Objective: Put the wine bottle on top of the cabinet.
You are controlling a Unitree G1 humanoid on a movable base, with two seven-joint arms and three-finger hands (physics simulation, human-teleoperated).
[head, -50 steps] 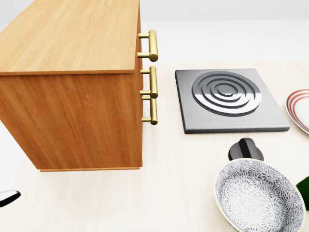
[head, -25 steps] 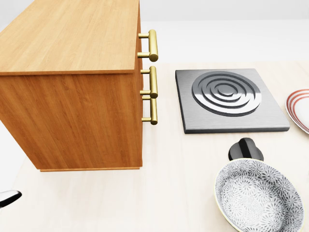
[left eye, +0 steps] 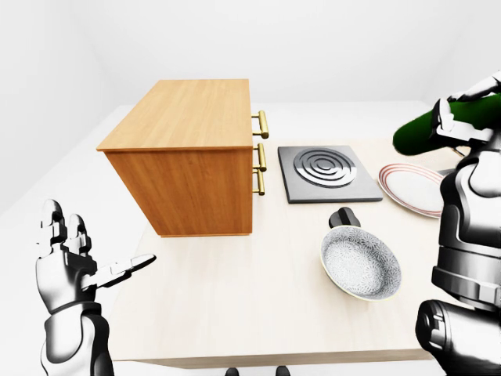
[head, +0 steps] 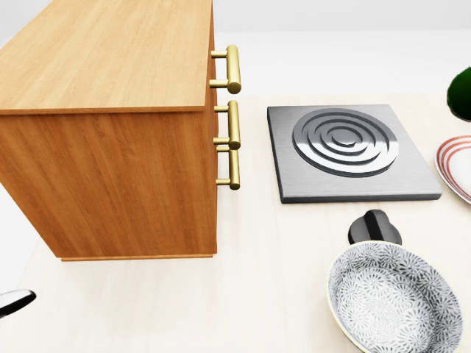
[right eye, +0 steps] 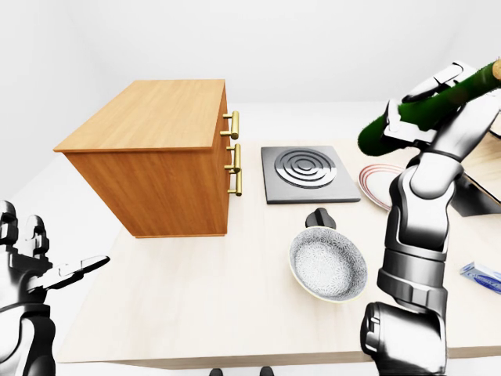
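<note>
My right hand (right eye: pixel 420 100) is shut on the green wine bottle (right eye: pixel 376 133) and holds it tilted high at the right of the right-eye view. Its thick end points left toward the cabinet and hangs above the red-rimmed plate. Only that dark green end (head: pixel 464 92) shows at the right edge of the head view. The wooden cabinet (left eye: pixel 188 117), with three brass handles, stands on the left part of the table, and its flat top is bare. My left hand (left eye: pixel 86 262) hovers open at the lower left, apart from everything.
A grey hob plate (left eye: pixel 327 172) lies right of the cabinet, with a black knob (left eye: pixel 344 217) below it. Below the knob sits a patterned bowl (left eye: pixel 362 262), and a red-rimmed plate (left eye: pixel 415 188) lies at the right. A small blue item (right eye: pixel 481 276) lies on the light table (left eye: pixel 235 313).
In the head view the bottle's green end left the lower right edge and now shows at the upper right edge: the right hand has raised it. The left hand barely moved.
</note>
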